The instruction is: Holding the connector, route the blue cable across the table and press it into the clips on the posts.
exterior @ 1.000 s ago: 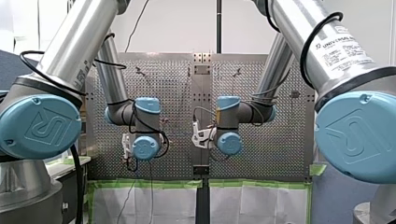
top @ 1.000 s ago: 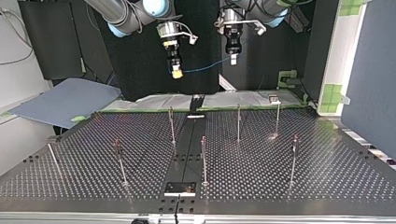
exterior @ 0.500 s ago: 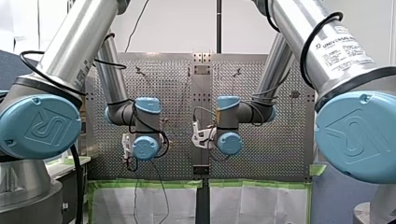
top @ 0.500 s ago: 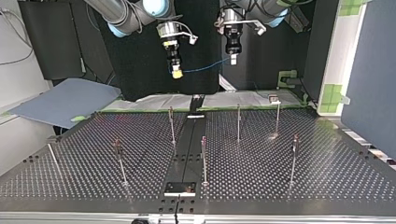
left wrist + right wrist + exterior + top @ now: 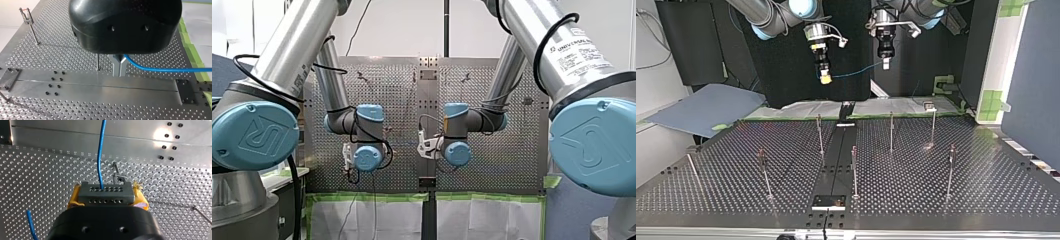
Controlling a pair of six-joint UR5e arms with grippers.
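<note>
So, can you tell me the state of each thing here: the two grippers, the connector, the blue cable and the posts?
left gripper: jaws shut on the blue cable.
right gripper: jaws shut on the connector.
connector: held between the yellow pads, cable leaving it.
blue cable: in the air between both grippers, not routed yet.
posts: upright, clips without cable.

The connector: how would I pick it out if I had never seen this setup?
In the top view, above the perforated table, two arms come down; the one at the view's left carries my right end effector, with yellow pads. Between those pads sits the connector, a small grey block with rows of tiny holes. Only it has the blue cable plugged into it.
</note>
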